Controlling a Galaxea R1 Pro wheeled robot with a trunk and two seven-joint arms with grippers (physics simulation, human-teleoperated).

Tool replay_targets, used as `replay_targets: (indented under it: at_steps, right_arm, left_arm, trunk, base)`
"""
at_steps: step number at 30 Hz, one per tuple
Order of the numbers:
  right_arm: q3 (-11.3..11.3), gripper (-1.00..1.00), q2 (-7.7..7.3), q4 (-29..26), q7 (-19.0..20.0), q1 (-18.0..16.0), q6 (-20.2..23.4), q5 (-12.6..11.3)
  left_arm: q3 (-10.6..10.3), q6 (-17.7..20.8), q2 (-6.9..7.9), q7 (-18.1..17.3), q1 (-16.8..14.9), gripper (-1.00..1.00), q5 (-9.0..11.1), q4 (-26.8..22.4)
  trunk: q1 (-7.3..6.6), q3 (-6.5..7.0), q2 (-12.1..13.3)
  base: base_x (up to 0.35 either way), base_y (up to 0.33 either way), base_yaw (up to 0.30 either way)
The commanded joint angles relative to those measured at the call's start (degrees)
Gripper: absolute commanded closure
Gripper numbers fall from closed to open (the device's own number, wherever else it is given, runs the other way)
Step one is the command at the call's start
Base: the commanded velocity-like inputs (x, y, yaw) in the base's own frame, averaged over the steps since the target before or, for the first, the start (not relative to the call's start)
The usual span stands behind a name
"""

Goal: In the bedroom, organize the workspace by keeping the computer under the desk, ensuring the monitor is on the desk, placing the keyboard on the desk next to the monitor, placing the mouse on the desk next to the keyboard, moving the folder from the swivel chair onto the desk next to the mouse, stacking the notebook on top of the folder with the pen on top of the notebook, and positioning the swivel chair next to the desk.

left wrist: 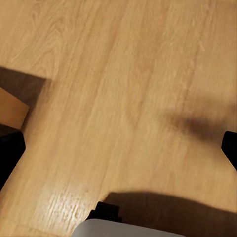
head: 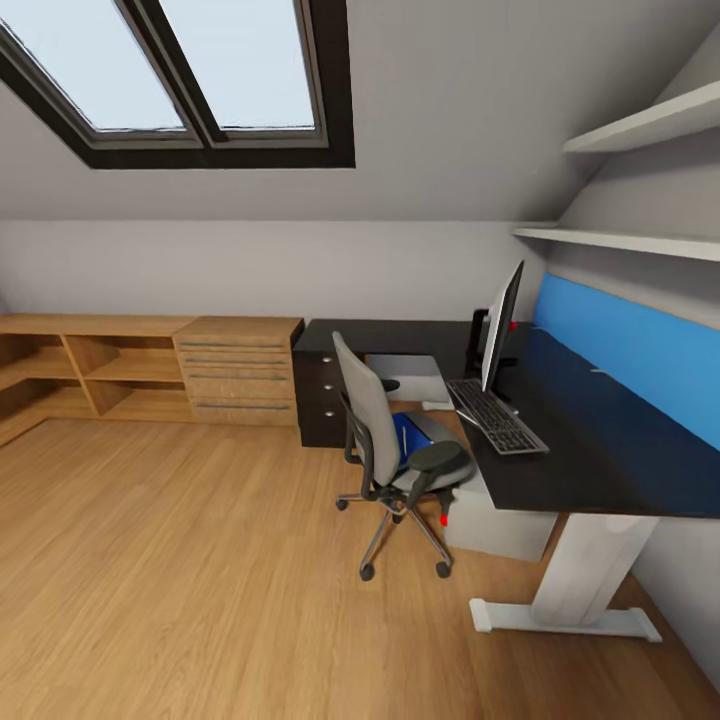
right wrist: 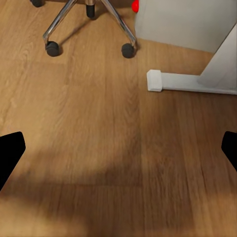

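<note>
The swivel chair (head: 385, 440) stands on the floor in front of the black-topped desk (head: 580, 450), its back toward the left. The blue folder (head: 411, 436) lies on its seat. On the desk the monitor (head: 500, 325) stands upright with the keyboard (head: 497, 417) in front of it. The grey computer (head: 500, 525) with its red light sits under the desk. The mouse, notebook and pen are out of view. My left gripper (left wrist: 118, 153) is open above bare floor. My right gripper (right wrist: 118, 150) is open above the floor near the chair's chrome base (right wrist: 89, 22) and the computer (right wrist: 182, 22).
A low light-wood cabinet (head: 150, 370) runs along the back wall, beside the desk's black drawers (head: 320, 395). The desk's white leg (head: 585, 580) and its foot (right wrist: 187, 83) rest on the wood floor. Wall shelves (head: 640, 240) hang above the desk under a sloped ceiling.
</note>
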Motion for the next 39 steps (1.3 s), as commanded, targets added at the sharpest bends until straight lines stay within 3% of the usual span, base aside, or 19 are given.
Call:
replay_targets:
  at_steps: [1, 39]
  right_arm:
    - [0.0, -1.0, 0.01, 0.0, -0.5, 0.0, -0.1, 0.6]
    - [-0.1, -1.0, -0.08, 0.0, -0.5, 0.0, -0.1, 0.6]
  left_arm:
    - [0.2, -0.2, -0.03, -0.1, 0.0, -1.0, 0.2, 0.0]
    - [0.2, -0.2, -0.03, -0.1, 0.0, -1.0, 0.2, 0.0]
  trunk:
    - [0.22, -0.24, -0.4]
    - [8.57, -7.06, -15.7]
  base:
    - [0.0, 0.0, 0.0]
    - [0.0, 0.0, 0.0]
